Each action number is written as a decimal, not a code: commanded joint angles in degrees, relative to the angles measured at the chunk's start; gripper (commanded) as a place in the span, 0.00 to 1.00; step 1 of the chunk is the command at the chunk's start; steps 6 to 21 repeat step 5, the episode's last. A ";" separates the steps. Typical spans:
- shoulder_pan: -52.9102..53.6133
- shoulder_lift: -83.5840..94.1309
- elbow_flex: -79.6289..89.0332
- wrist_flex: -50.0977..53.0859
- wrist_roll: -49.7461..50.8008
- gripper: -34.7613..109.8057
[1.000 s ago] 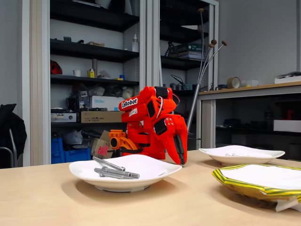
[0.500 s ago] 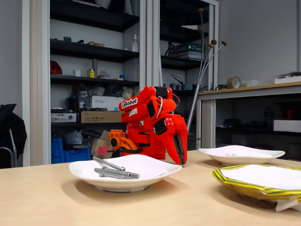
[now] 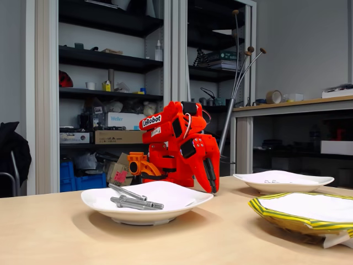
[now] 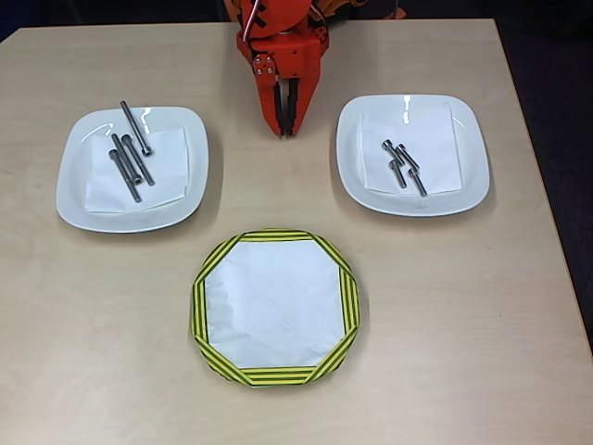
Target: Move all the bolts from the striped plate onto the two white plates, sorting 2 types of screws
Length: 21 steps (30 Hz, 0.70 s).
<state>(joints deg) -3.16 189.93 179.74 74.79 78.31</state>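
- Striped plate (image 4: 275, 375): sits nearest the table's front edge in the overhead view, centre white and bare. No bolt visible on it.
- Left white plate (image 4: 190, 190) in the overhead view: four long slim bolts (image 4: 130, 159) lie on its paper liner, roughly parallel, one angled apart toward the rim. The fixed view shows the same pile (image 3: 135, 201) resting low in the dish.
- Right white plate (image 4: 468, 185) in the overhead view: the short stubby bolts (image 4: 400, 167) cluster on its liner, four or so, close together; exact count is hard to read.
- Types appear unmixed: long on one plate, short on the other.
- Gripper (image 4: 285, 125): folded down at the arm's base between the two white plates, tips pointing at the table, fingers pressed together, nothing between them. Fixed view agrees (image 3: 211, 182).
- Judgement: sorting looks complete; the step in hand is parking the arm.
- To do this well: keep the fingers together and the arm tucked back, clear of both plate rims, so nothing gets nudged.
- Before calling it done, check the striped plate's folded rim and the wrinkled centre for a short bolt hidden in a crease; the low fixed view cannot see into that plate.
- Risk: any sweep sideways from the rest pose passes just beside either white plate.
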 commanded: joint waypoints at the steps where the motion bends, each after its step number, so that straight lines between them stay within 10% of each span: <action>1: 0.09 0.44 0.26 0.62 -0.09 0.24; 21: 0.09 0.44 0.26 0.62 -0.09 0.24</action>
